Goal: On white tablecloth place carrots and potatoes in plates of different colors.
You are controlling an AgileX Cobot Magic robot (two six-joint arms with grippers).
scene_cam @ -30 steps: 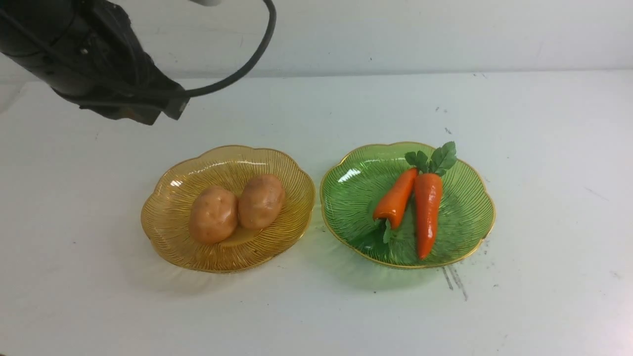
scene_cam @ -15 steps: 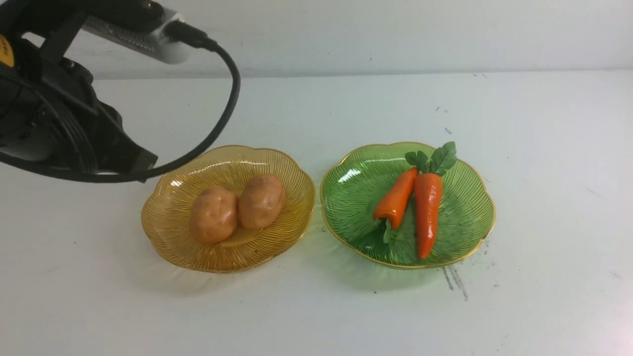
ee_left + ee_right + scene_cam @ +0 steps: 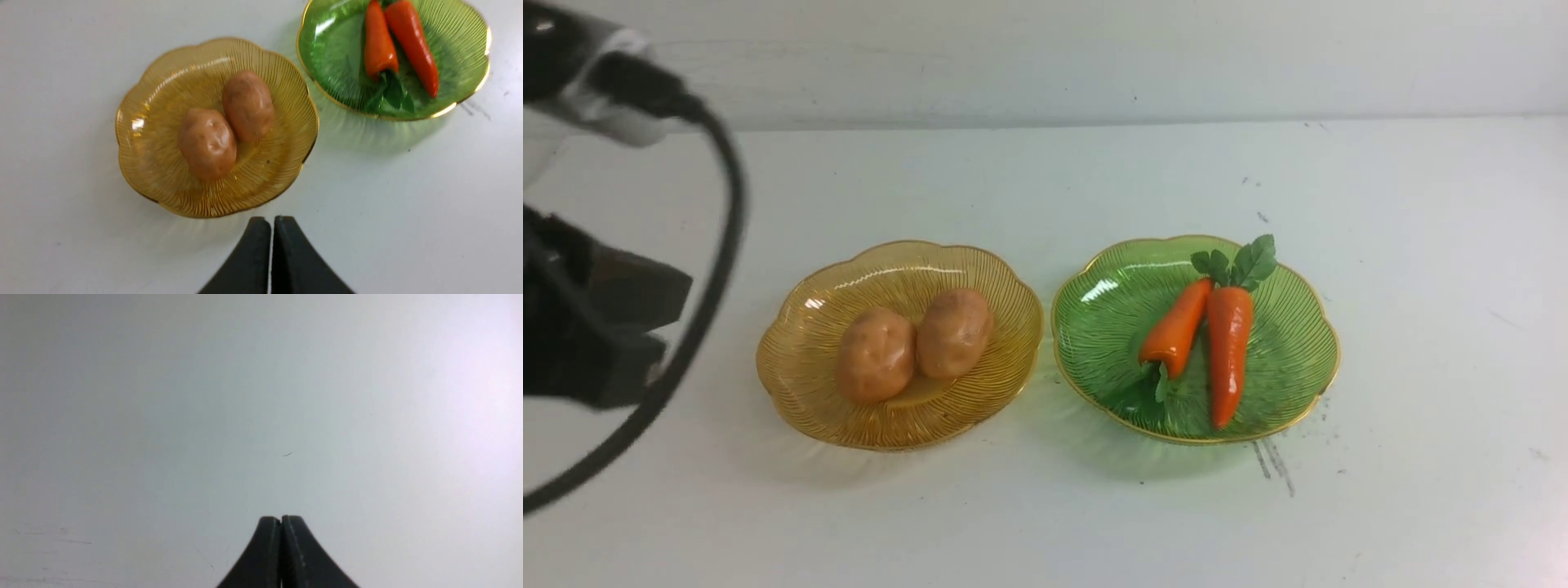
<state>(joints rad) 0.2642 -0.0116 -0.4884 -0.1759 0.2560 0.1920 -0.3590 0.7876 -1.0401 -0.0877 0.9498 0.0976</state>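
spuds [image 3: 915, 347] & carrots [image 3: 1206, 343] on plates [image 3: 898, 416] | clear of L jaws [image 3: 272, 220]

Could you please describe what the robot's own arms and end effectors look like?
The left arm is black and blocky, with a silver-grey housing near its wrist and a thick black cable looping out of it. The left end effector and right end effector each show two dark, narrow, tapering fingers. The rest of the right arm is out of view.
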